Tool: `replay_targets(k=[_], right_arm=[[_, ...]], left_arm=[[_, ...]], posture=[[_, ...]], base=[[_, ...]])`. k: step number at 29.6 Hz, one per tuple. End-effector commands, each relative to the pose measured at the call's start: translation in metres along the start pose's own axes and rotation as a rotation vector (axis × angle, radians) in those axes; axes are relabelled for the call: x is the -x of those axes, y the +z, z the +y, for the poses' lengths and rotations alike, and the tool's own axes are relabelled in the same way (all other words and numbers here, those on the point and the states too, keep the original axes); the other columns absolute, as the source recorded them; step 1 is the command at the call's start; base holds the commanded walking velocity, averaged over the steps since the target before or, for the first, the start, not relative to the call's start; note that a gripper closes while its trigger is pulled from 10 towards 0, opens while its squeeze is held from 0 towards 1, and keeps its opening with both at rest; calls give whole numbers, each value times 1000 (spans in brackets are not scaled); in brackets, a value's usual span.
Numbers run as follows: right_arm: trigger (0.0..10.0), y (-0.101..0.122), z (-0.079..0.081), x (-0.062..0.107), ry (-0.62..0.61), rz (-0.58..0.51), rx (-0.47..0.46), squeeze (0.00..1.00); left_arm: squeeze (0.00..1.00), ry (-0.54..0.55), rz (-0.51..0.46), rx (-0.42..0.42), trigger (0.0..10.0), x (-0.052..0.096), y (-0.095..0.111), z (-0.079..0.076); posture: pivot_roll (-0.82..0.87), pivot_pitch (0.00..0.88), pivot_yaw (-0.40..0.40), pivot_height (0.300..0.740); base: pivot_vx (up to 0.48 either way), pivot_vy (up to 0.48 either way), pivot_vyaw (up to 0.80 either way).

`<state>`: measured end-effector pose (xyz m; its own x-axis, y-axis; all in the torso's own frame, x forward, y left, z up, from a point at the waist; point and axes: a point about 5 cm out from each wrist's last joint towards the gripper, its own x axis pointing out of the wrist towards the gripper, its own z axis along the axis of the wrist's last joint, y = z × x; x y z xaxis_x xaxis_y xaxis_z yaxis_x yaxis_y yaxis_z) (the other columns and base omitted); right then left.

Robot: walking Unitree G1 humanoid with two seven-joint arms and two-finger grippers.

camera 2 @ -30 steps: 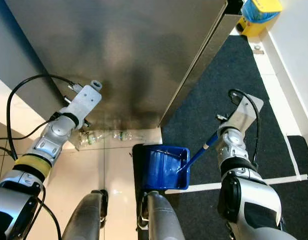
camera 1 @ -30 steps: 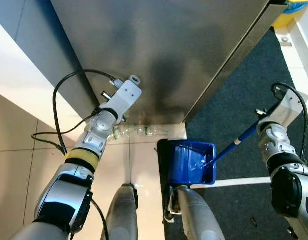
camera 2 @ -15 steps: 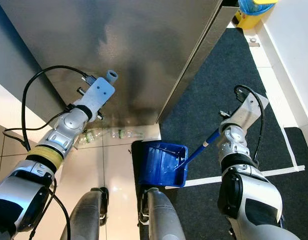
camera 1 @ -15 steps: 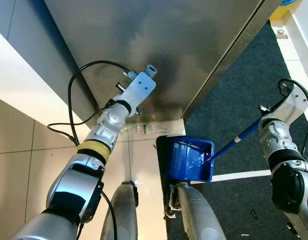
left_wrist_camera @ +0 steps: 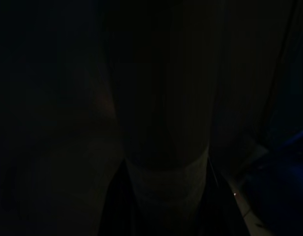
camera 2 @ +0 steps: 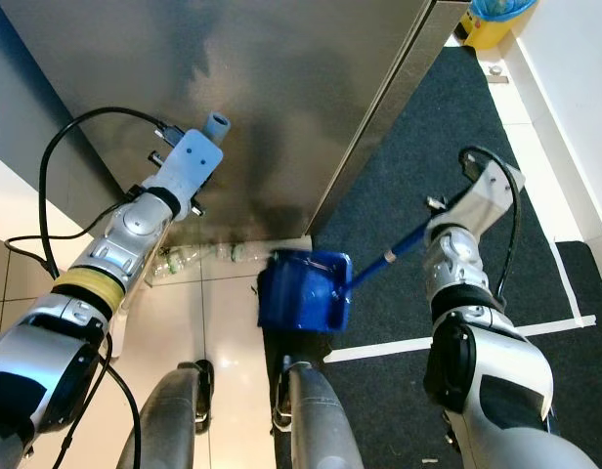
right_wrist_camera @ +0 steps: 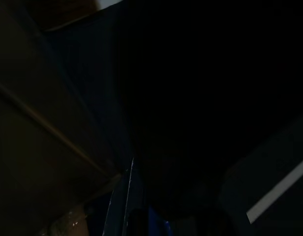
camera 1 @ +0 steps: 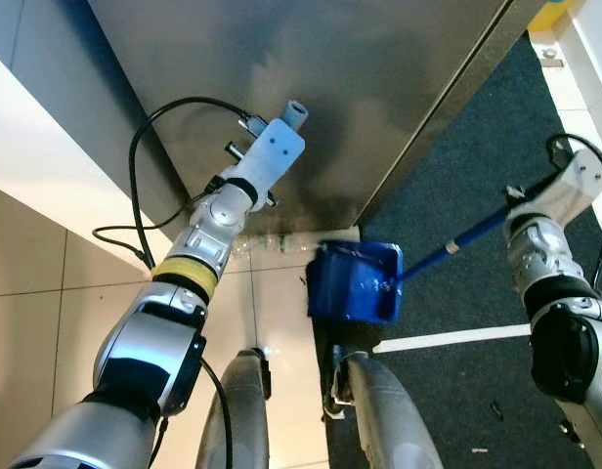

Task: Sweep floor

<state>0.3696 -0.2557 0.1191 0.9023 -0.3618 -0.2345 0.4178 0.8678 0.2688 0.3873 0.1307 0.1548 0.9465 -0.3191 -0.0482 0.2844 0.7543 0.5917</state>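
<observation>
1. Floor [camera 1: 272, 313] is the job here: pale tile at 9 o'clock of the robot's feet, dark carpet [camera 1: 477, 283] at 3 o'clock, with a steel cabinet [camera 1: 330, 88] rising at 12 o'clock.
2. Litter [camera 2: 198, 256], what looks like crumpled clear plastic, lies on the tile right against the cabinet's base, at about 11 o'clock from the feet. It is not yet gathered, so the main work is left.
3. A blue dustpan [camera 1: 355, 283] sits just ahead of the feet at the seam of tile and carpet, tilted, its mouth turned toward the litter but apart from it. No debris can be made out inside.
4. The dustpan's long blue handle [camera 1: 457, 239] runs out toward 2 o'clock to the right hand [camera 1: 521, 217]. The arm seems to carry the pan by it, yet the fingers are hidden, so how far they are closed cannot be told.
5. The left hand [camera 1: 233, 200] is held up in front of the cabinet. Its wrist view is too dark to show whether it grips a broom or anything else.
6. Judged from this, the sweep is at an early stage: pan nearly in place, rubbish to be pushed in.
</observation>
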Motion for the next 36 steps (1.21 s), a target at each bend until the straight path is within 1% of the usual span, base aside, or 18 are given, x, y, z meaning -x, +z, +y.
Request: replay_targets(k=[1, 8, 10, 11, 14, 16, 18, 20, 22, 24, 26, 27, 30, 31, 33, 34, 35, 36], right_arm=[[10000, -11, -8, 3, -13, 30, 50, 0], [10000, -32, -12, 8, -4, 69, 112, 0], [10000, -41, -18, 12, -21, 86, 163, 0], [10000, -41, -18, 12, -21, 86, 163, 0], [10000, -44, -35, 15, -92, 79, 179, 0], [10000, -44, -37, 15, -102, 77, 171, 0], [10000, -48, -37, 17, -96, 76, 172, 0], [10000, -48, -37, 17, -96, 76, 172, 0], [10000, -54, -35, 19, -84, 74, 174, 0], [10000, -56, -34, 20, -79, 74, 174, 0], [10000, -60, -32, 23, -63, 71, 188, 0], [10000, -60, -32, 23, -63, 71, 188, 0], [10000, -67, -34, 26, -53, 73, 208, 0], [10000, -67, -34, 26, -53, 73, 208, 0], [10000, -69, -37, 28, -56, 76, 210, 0], [10000, -70, -38, 29, -57, 78, 211, 0], [10000, -70, -38, 29, -57, 78, 211, 0], [10000, -71, -40, 29, -58, 81, 213, 0]], left_arm=[[0, -24, -58, -17, 10000, -4, 10, -9], [0, -72, -17, -48, 10000, -2, -1, -25], [0, -101, 17, -97, 10000, -2, -7, -34], [0, -101, 17, -97, 10000, -2, -7, -34], [0, -130, -7, -128, 10000, -4, -1, -41], [0, -138, -20, -132, 10000, -5, 2, -44], [0, -160, -26, -146, 10000, -5, 3, -52], [0, -160, -26, -146, 10000, -5, 3, -52], [0, -180, -29, -139, 10000, -6, 6, -65], [0, -188, -38, -129, 10000, -7, 9, -71], [0, -227, -89, -90, 10000, -10, 24, -86], [0, -227, -89, -90, 10000, -10, 24, -86], [0, -313, -261, 24, 10000, -16, 73, -111], [0, -313, -261, 24, 10000, -16, 73, -111], [0, -385, -376, 78, 10000, -16, 105, -125], [0, -410, -414, 92, 10000, -15, 115, -130], [0, -410, -414, 92, 10000, -15, 115, -130], [0, -449, -474, 116, 10000, -13, 131, -137]], posture=[[37, 334, -119, 740], [-12, 365, -131, 740], [-42, 391, -132, 740], [-42, 391, -132, 740], [-53, 397, -131, 740], [-57, 401, -128, 740], [-74, 403, -119, 740], [-74, 403, -119, 740], [-96, 398, -110, 740], [-98, 398, -112, 740], [-111, 400, -111, 740], [-111, 400, -111, 740], [-116, 401, -108, 740], [-116, 401, -108, 740], [-116, 394, -105, 740], [-116, 394, -105, 740], [-116, 394, -105, 740], [-115, 391, -105, 740]], base=[[0, 0, 0], [0, 0, 0], [0, 0, 0], [0, 0, 0], [0, 0, 0], [0, 0, 0], [0, 0, 0], [0, 0, 0], [0, 0, 0], [0, 0, 0], [0, 0, 0], [0, 0, 0], [0, 0, 0], [0, 0, 0], [0, 0, 0], [0, 0, 0], [0, 0, 0], [0, 0, 0]])
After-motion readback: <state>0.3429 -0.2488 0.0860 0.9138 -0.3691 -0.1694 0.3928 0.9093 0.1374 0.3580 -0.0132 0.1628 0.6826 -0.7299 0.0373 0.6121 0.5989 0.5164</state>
